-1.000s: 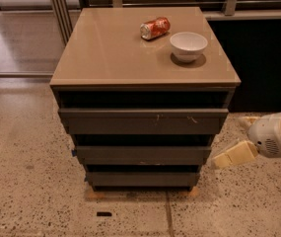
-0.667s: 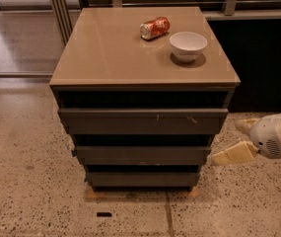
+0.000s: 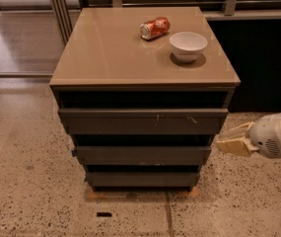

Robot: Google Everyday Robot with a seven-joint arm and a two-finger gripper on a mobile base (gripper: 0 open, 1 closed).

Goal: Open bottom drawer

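The bottom drawer (image 3: 142, 179) is the narrowest dark grey front, lowest of three on the cabinet, plain and handleless, sitting just above the floor. Above it are the mid-sized drawer front (image 3: 143, 155) and the widest drawer front (image 3: 142, 121) with pale scratch marks. My gripper (image 3: 225, 143) comes in from the right edge, with pale tan fingers on a white arm. It hangs beside the cabinet's right side, level with the middle drawer, close to its right end and above the bottom drawer.
On the tan cabinet top (image 3: 105, 53) lie a tipped red soda can (image 3: 155, 28) and a white bowl (image 3: 188, 45). Speckled floor (image 3: 26, 191) surrounds the cabinet. A dark wall panel (image 3: 263, 63) stands at the back right.
My gripper has partly closed, staying almost in place beside the cabinet's right side. The drawers, can and bowl have not moved.
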